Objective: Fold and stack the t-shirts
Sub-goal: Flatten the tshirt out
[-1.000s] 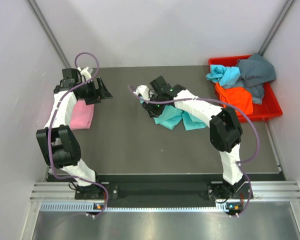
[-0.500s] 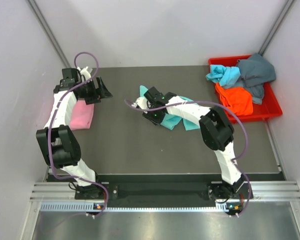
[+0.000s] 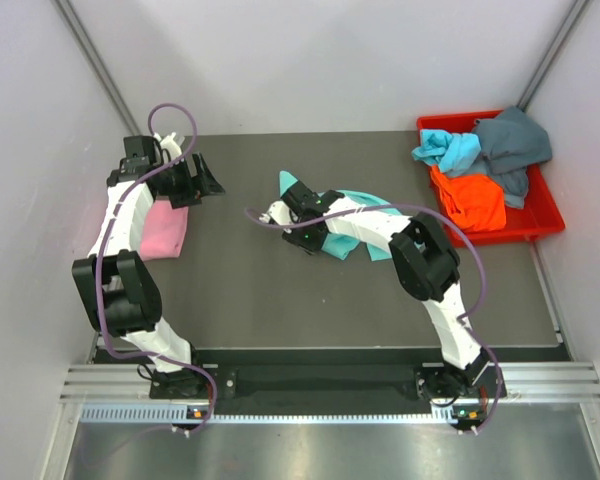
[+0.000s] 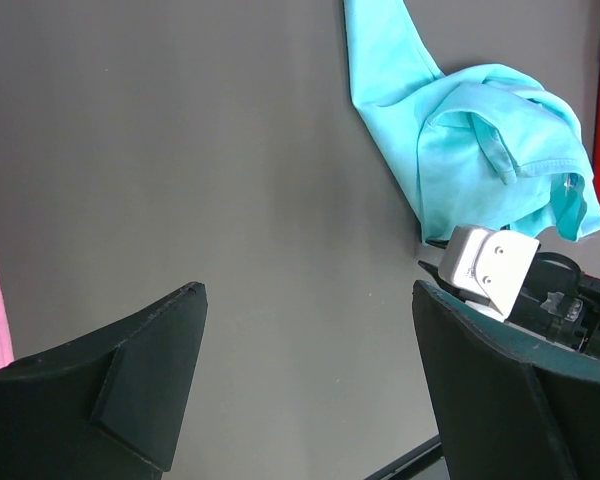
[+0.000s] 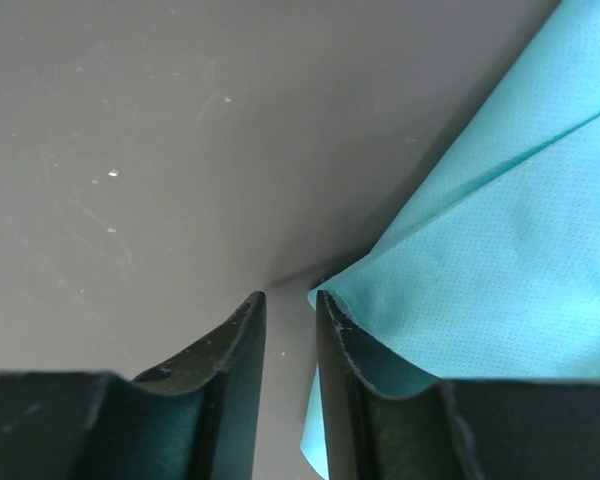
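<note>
Dark grey table (image 3: 250, 290) spread between pale walls (image 3: 280, 60). At its left edge the pink t-shirt (image 3: 166, 232) lay folded flat, partly under the left arm (image 3: 125, 215). The left gripper (image 3: 202, 183) hung just beyond it, jaws spread wide and empty.

Mid-table the teal t-shirt (image 3: 342, 243) lay crumpled, one sleeve pointing to the far side. The right gripper (image 5: 289, 297) sat low at the shirt's left edge, jaws almost together with bare table showing in the slit. The hem touched the outside of one jaw and did not look pinched. Thin, limp knit like this would weigh little, sag from any single hold and drag on the table. I judged a hem corner or shoulder seam the better hold, ideally two corners at once.

At the far right the red bin (image 3: 546, 215) held three more, all crumpled. A light blue t-shirt (image 3: 448, 150) lapped over its left rim, an orange t-shirt (image 3: 470, 200) lay nearer, and a dark grey-blue t-shirt (image 3: 515, 145) filled the far corner.
</note>
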You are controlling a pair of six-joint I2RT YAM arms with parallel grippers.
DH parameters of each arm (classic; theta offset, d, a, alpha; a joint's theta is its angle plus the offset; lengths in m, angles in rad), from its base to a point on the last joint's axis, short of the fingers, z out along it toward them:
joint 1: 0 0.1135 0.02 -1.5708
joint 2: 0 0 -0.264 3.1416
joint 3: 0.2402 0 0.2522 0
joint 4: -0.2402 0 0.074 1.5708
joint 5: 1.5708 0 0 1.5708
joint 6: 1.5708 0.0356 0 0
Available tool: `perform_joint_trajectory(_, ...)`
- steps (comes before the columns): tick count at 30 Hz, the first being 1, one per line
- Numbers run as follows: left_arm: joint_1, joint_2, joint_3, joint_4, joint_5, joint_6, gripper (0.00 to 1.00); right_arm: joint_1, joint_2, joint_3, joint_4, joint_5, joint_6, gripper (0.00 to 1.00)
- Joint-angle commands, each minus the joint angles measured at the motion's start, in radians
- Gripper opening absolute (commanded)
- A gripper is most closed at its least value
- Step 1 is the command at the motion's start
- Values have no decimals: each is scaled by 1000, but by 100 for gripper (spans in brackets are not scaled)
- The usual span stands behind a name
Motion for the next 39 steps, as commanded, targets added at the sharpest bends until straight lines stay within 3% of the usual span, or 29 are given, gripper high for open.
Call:
perform_joint_trajectory(1,-5,-32,33,41,23,-5,88,25,4,36,17,56,3,27)
perform_joint_trajectory(3,-5,-32,35,40,26,-8,88,27,3,27,28,93,3,24)
perform_joint_trajectory(6,-5,-31,35,43,26,-10,88,33,0,12,62,196,-2,32)
perform_joint_trajectory(9,-5,-31,32,44,27,-13,88,31,6,16,64,233,-14,30)
perform_joint_trajectory(11,-5,-31,30,46,29,-15,88,33,12,19,60,234,-17,27)
perform_joint_trajectory(18,-5,-35,32,46,27,-15,88,34,11,21,74,273,-28,0)
perform_joint_trajectory(36,-9,5,30,63,55,-39,88,-62,-163,271,105,317,-105,0)
perform_joint_trajectory(38,-14,9,35,63,57,-41,88,-65,-158,257,71,287,-106,6)
perform_joint_trajectory(39,-12,11,39,64,58,-42,88,-65,-158,245,57,264,-99,29)
